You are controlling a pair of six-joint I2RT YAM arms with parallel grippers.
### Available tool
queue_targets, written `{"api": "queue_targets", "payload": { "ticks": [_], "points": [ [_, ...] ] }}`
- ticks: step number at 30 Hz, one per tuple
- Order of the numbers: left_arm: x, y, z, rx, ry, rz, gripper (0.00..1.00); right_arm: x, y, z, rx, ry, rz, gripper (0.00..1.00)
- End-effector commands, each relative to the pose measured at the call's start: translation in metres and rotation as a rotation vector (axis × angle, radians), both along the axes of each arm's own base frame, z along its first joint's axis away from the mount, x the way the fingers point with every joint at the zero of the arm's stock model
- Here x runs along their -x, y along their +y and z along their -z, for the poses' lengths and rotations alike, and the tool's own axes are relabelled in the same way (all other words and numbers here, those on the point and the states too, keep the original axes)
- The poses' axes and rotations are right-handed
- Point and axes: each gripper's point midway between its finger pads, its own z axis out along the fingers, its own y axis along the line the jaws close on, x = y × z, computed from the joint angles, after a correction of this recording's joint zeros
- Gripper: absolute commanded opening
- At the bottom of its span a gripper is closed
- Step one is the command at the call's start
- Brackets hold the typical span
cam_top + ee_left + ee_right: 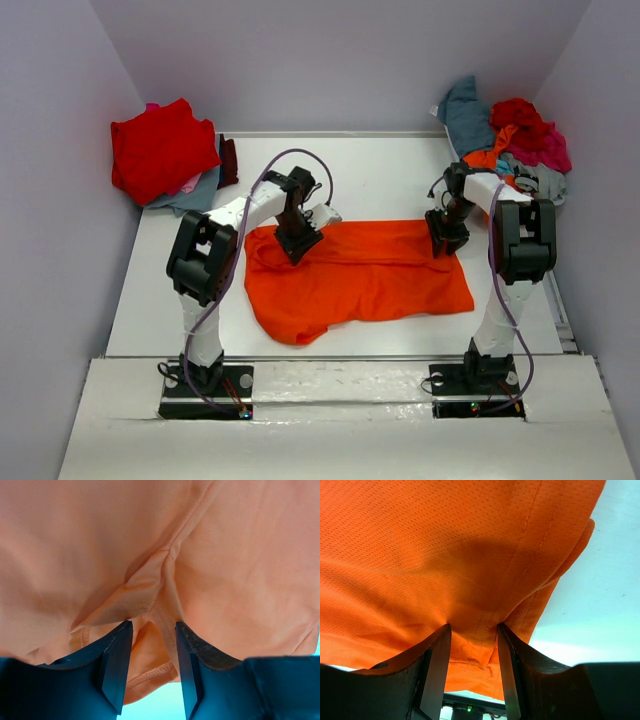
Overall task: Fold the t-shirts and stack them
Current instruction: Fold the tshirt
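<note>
White bench point(380, 170). Bears orange t-shirt point(370, 275) spread across the middle, red-topped folded stack point(160, 150) at far-left corner, loose mixed heap point(510, 130) at far-right corner.

The orange t-shirt point(470, 555) is matt cloth, a fine pinholed mesh knit with stitched seams. The table point(380, 170) looks smooth, white and faintly glossy. The right gripper point(473, 630) has fingers point(437, 670) of dark matt material, perhaps plastic.

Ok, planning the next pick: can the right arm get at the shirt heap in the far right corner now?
Probably not yet: the right pincer grips the orange t-shirt. Once released, the heap lies close behind, nothing between.
</note>
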Motion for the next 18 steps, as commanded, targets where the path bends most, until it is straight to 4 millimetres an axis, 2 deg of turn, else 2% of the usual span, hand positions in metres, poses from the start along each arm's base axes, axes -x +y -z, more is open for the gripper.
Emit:
{"api": "queue_targets", "payload": {
  "ticks": [1, 9, 16, 18],
  "points": [
    [0.023, 0.000, 0.003, 0.021, 0.100, 0.038, 0.51, 0.002, -0.004, 0.018, 0.018, 0.022, -0.027, 0.48],
    [0.037, 0.001, 0.011, 0.026, 0.174, 0.059, 0.51, 0.001, -0.004, 0.017, 0.019, 0.020, -0.028, 0.48],
    [0.037, 0.000, 0.011, 0.031, 0.178, 0.065, 0.50, 0.002, -0.004, 0.017, 0.017, 0.021, -0.028, 0.48],
    [0.035, -0.001, 0.009, 0.036, 0.165, 0.065, 0.46, 0.003, -0.004, 0.018, 0.019, 0.023, -0.028, 0.48]
  ]
}}
